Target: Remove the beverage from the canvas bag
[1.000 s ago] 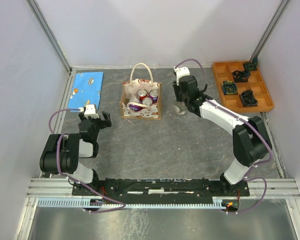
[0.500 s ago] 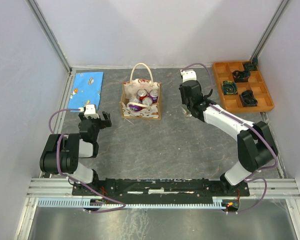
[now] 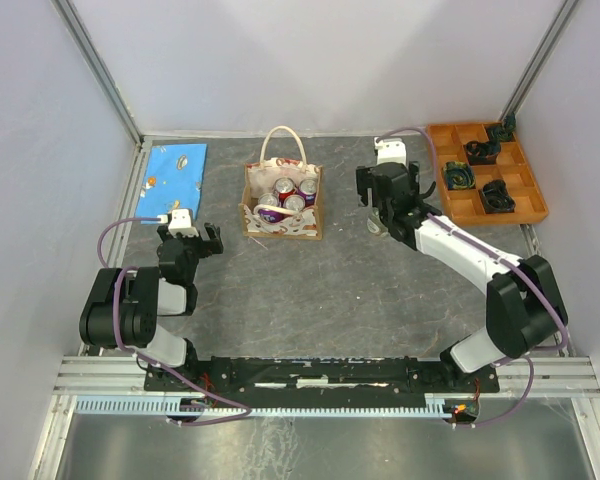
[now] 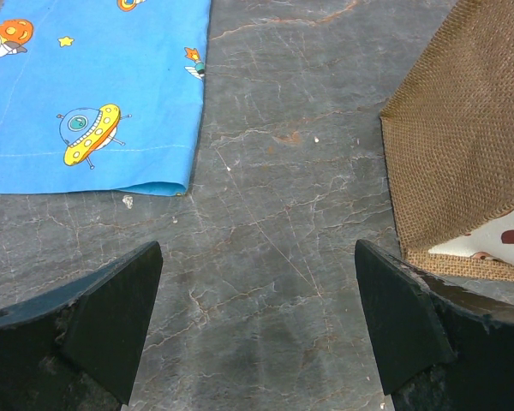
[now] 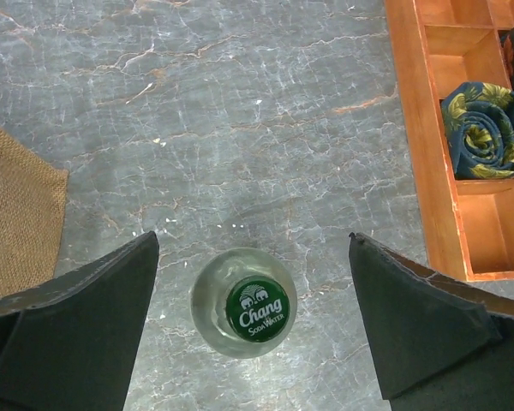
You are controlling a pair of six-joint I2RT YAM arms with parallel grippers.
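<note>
Soda bottle [image 5: 243,301] upright on table [image 5: 240,128], midway between right jaws spread wide, touching neither, left jaws wide, empty

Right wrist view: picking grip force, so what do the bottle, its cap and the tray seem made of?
Bottle: likely clear glass, glossy; the table seems to show through its shoulder. Cap: green, printed, probably lacquered metal. Tray: orange, matte, smooth walls; plastic or painted wood, cannot tell.

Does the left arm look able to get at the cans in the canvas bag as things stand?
Probably yes: the left gripper is open, bare table separates it from the canvas bag, and the cans show through the open top. The handle folded across the opening may crowd it.
</note>
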